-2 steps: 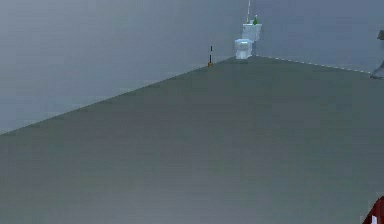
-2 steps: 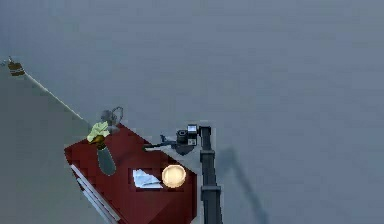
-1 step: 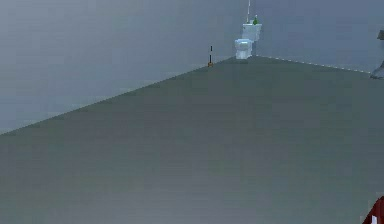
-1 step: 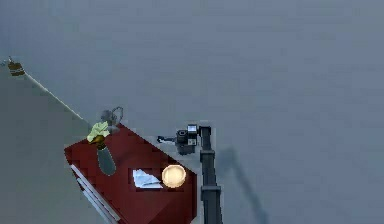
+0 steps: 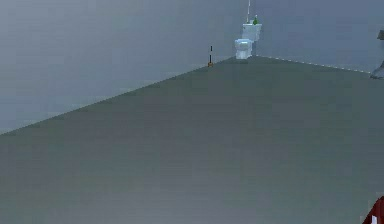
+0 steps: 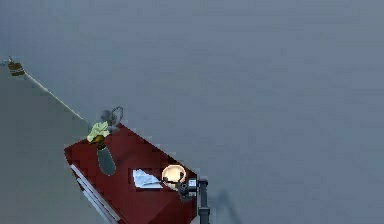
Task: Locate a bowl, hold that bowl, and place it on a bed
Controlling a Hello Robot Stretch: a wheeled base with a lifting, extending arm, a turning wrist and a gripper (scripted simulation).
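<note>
Bowl [image 6: 173,174] sitting near the red table's [image 6: 100,158] edge, gripper [image 6: 184,187] hovering close by — cannot tell whether it is holding anything; locating looks done — lifting and bed placement outstanding

Red table [image 6: 136,152], flower vase [image 6: 105,160], toilet [image 5: 244,46]

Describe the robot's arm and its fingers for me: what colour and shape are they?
The arm is a dark, straight bar with square sides. At its far end sit small white squares with black marks on them. Next to those is the gripper, a small dark body ending in two thin fingers. No cables can be made out.
</note>
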